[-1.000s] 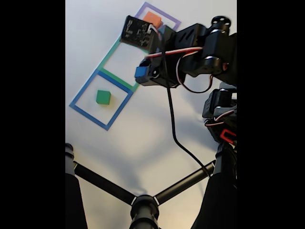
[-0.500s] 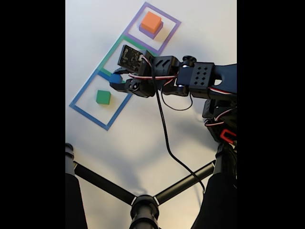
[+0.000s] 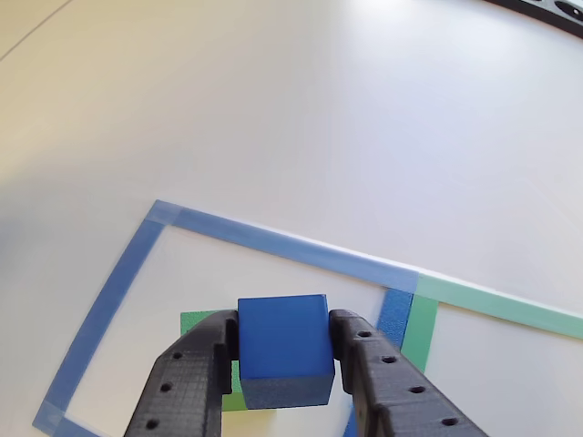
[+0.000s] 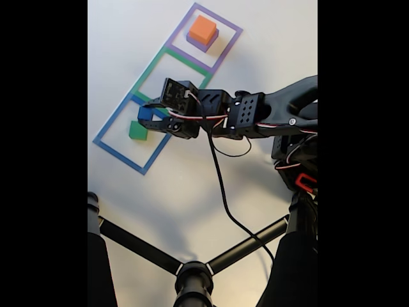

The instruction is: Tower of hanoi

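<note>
The gripper (image 3: 284, 364) is closed on the blue cube (image 3: 282, 346), one black finger (image 3: 187, 382) pressed to each side, and in the fixed view it (image 4: 148, 117) carries the cube (image 4: 145, 114) over the blue tape square (image 4: 110, 121). The green block (image 3: 205, 320) lies on the white table (image 3: 301, 118) just under and behind the held cube, partly hidden by it. Well beyond the gripper's rear, the orange block (image 4: 202, 28) sits on the purple block (image 4: 206, 45) inside the purple tape square (image 4: 231, 27), with the green tape square (image 4: 150, 65) between
</note>
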You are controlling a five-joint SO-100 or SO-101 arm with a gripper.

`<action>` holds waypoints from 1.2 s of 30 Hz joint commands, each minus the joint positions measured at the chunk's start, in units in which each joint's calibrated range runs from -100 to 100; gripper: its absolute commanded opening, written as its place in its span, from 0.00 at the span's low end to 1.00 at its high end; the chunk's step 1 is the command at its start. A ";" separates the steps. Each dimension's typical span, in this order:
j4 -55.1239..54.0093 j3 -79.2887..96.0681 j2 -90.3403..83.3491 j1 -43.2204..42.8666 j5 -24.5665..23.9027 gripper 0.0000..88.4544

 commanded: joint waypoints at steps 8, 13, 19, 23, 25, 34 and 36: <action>-7.80 -2.93 5.20 -3.88 0.94 0.03; -9.74 -4.02 8.16 -4.04 0.94 0.03; -12.00 -5.02 10.97 -4.57 0.94 0.03; -13.30 -5.29 12.41 -4.49 0.94 0.03; -13.79 -5.56 13.13 -4.42 0.94 0.03; -15.49 -6.38 15.94 -4.19 0.94 0.04; -16.13 -5.56 15.94 -4.19 0.94 0.08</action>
